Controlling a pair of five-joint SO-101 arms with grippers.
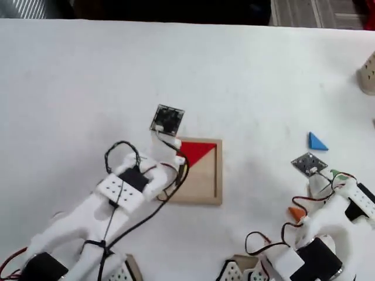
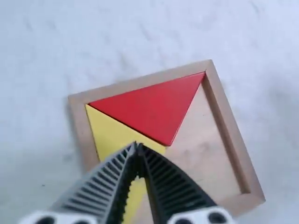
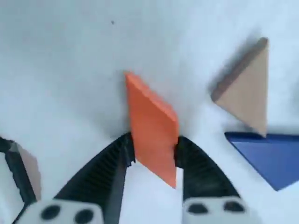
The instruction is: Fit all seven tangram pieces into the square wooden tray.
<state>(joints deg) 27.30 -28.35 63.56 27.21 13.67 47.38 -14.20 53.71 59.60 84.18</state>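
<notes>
1. Gripping the orange piece (image 3: 149, 116), your R end effector (image 3: 154, 139) sits well apart from the tray (image 1: 202, 199) on the worktop (image 1: 88, 76).
2. L end effector (image 2: 137, 147) pinched shut, empty, above tray; red triangle (image 2: 149, 107), yellow triangle (image 2: 110, 133) seated.
3. Next, prob.: carry orange over, lay flat in bare corner.

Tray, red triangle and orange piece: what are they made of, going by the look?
Tray: bare light wood, matte; pale tan, unpainted rim and floor. Red triangle: likely painted wood; smooth, even, opaque coat. Orange piece: same kind by the look, flat opaque colour on face and edge; wood underneath cannot be confirmed.
</notes>
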